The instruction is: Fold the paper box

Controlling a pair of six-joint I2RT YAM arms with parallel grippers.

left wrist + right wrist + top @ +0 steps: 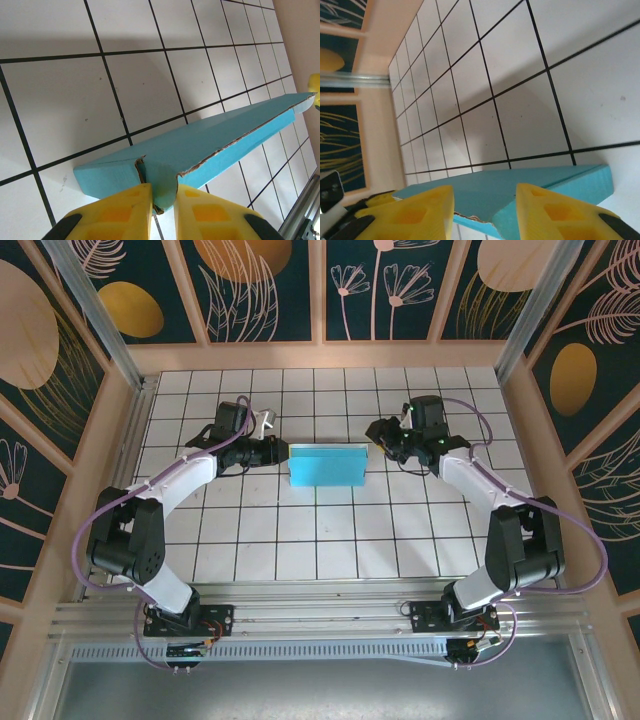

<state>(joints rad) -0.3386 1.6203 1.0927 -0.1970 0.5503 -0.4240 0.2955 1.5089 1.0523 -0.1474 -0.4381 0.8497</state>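
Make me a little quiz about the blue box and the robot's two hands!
1. True or false: the left hand is pinching one end of the paper box.
2. What colour is the box outside? A red, B teal, C black.
3. Fill the gap: the right hand has ____ fingers.
Key: 1 true; 2 B; 3 yellow.

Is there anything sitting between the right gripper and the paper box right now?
Nothing visible does. The right gripper is just short of one end of the paper box, its fingers apart.
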